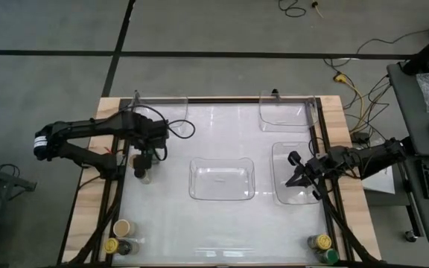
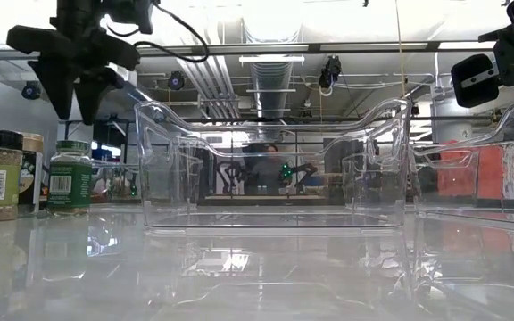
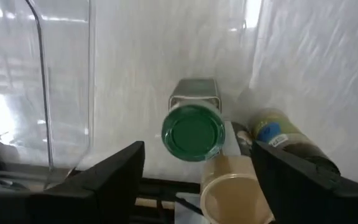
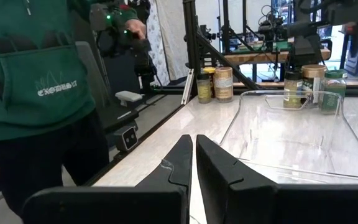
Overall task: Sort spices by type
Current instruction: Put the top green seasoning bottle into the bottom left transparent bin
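The left gripper [image 1: 141, 165] hangs raised over the bench's [image 1: 222, 223] left side, pointing down with fingers [image 3: 104, 180] spread apart, directly above a green-lidded spice jar [image 3: 192, 132] standing upright. The right gripper [image 1: 298, 179] hovers at the right-hand tray [image 1: 285, 195], fingers [image 4: 216, 165] pressed together.

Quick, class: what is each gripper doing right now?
Left gripper: open, above the green-lidded jar, holding nothing.
Right gripper: shut, holding nothing.
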Robot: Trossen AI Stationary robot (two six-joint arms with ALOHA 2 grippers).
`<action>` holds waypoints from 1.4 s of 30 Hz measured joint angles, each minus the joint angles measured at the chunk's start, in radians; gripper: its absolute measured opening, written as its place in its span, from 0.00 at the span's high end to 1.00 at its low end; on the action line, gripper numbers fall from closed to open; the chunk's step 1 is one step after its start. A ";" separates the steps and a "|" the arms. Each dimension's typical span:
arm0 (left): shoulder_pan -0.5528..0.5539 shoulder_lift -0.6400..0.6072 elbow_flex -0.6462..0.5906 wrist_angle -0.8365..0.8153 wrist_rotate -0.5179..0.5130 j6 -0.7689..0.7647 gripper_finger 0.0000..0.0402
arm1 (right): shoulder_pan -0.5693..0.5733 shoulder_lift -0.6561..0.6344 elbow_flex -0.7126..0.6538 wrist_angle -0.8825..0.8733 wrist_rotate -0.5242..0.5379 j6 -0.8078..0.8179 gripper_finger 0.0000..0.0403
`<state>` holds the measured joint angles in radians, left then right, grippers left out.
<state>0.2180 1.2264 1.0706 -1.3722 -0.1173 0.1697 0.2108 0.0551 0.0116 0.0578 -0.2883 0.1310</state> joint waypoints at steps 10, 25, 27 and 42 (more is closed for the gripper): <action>0.000 -0.019 -0.062 0.037 0.023 0.044 0.21 | 0.000 0.000 0.000 0.000 0.000 0.000 0.97; 0.000 -0.040 -0.224 0.194 0.004 0.048 0.24 | 0.000 0.000 0.000 0.000 0.000 0.000 0.97; 0.000 -0.040 -0.245 0.225 0.003 0.047 0.24 | 0.000 0.000 0.000 0.000 0.000 0.000 0.97; 0.000 -0.010 -0.307 0.283 0.003 0.010 0.46 | 0.000 0.000 0.000 0.000 0.000 0.000 0.97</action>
<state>0.2180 1.2165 0.7636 -1.0888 -0.1141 0.1798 0.2108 0.0551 0.0116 0.0578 -0.2882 0.1310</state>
